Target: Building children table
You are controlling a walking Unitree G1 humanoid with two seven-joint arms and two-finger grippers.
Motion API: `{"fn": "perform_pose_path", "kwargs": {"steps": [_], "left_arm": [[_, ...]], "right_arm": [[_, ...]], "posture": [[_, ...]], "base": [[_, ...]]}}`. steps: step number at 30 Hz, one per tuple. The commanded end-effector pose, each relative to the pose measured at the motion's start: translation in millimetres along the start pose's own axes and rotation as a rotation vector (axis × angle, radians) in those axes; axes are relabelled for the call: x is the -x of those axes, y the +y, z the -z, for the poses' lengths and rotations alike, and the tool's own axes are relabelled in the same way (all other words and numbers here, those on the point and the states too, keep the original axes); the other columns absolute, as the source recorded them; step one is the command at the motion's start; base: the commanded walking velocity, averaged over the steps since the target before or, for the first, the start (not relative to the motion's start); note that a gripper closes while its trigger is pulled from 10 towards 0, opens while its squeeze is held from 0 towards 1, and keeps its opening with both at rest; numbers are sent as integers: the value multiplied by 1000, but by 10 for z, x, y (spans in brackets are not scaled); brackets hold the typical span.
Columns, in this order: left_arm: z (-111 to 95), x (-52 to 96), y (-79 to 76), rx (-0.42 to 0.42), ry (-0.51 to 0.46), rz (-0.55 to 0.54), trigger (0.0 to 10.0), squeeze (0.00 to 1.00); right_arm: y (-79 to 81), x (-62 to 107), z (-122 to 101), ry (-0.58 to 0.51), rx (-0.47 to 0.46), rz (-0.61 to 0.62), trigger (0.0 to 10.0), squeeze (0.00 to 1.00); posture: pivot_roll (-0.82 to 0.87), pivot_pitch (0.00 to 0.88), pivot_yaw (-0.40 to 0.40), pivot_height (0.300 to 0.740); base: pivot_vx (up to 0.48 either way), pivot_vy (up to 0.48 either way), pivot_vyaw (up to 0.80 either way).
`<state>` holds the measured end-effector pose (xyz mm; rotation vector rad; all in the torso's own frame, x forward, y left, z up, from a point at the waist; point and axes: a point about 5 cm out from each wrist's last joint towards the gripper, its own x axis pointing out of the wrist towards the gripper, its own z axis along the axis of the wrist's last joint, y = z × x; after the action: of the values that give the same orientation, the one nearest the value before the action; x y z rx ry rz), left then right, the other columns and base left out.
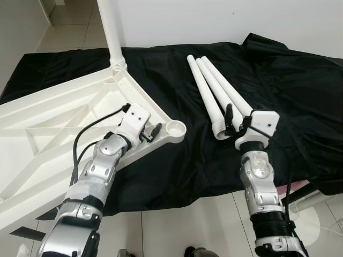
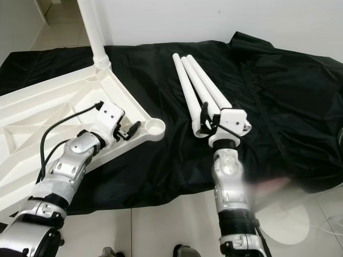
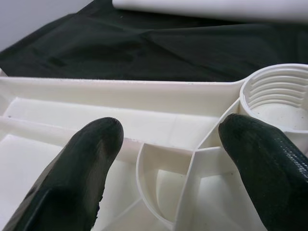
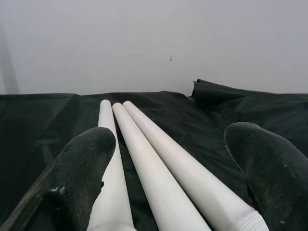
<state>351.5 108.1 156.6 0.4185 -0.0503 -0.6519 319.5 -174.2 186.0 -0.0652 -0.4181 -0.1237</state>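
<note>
A black cloth is spread over a table above a pale tiled floor at the foot of a white wall. On the cloth lies the white moulded plastic table top, turned underside up, its ribbed bracing exposed. One white plastic leg already stands upright in the far corner socket. The near corner socket, a round threaded cup, is vacant.

Three loose white plastic tube legs lie side by side on the cloth, well apart from the table top, threaded ends towards the robot.

The left gripper rests over the table top's rim just beside the vacant socket; in the left wrist view its fingers are spread, holding nothing. The right gripper sits at the threaded ends of the loose legs; the right wrist view shows its fingers spread on either side of the bundle, closed on none of them.

Risks, as judged: the legs lie touching, so closing here could catch two at once or roll the outer ones away. A smooth round tube held near one end would likely tip or slip. Offered at an angle, the thread could cross in the socket. The table top appears light and may slide on the cloth unless the left gripper steadies it.

Condition: all parts look clean and undamaged.
</note>
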Motion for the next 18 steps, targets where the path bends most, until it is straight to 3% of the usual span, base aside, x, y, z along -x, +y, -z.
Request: {"fn": "perform_pose_path", "kwargs": {"steps": [1, 2, 5, 6, 8, 10, 12, 18], "left_arm": [[179, 40, -240, -19, 73, 201, 10000, 0], [179, 40, -240, -19, 73, 201, 10000, 0], [191, 138, -390, -68, 52, 348, 10000, 0], [191, 138, -390, -68, 52, 348, 10000, 0], [180, 221, -486, -74, 35, 454, 10000, 0], [180, 221, -486, -74, 35, 454, 10000, 0], [157, 313, -561, -71, 15, 545, 10000, 0], [162, 350, -576, -71, 21, 551, 10000, 0]], "right_arm": [[-16, 6, 29, 8, 2, 2, 10000, 0], [-16, 6, 29, 8, 2, 2, 10000, 0], [-48, -26, 23, 4, 8, 4, 10000, 0], [-48, -26, 23, 4, 8, 4, 10000, 0], [-57, -47, 24, 2, 9, 3, 10000, 0], [-57, -47, 24, 2, 9, 3, 10000, 0], [-56, -56, 40, 7, 3, 5, 10000, 0], [-57, -67, 74, 25, -5, -7, 10000, 0]], "posture": [[-125, 99, -5, 740], [-125, 99, -5, 740], [-119, 95, -1, 740], [-119, 95, -1, 740], [-117, 91, 2, 740], [-117, 91, 2, 740], [-116, 86, 6, 740], [-111, 74, 15, 740]], "base": [[0, 0, 0], [0, 0, 0], [0, 0, 0], [0, 0, 0], [0, 0, 0], [0, 0, 0], [0, 0, 0], [0, 0, 0]]}}
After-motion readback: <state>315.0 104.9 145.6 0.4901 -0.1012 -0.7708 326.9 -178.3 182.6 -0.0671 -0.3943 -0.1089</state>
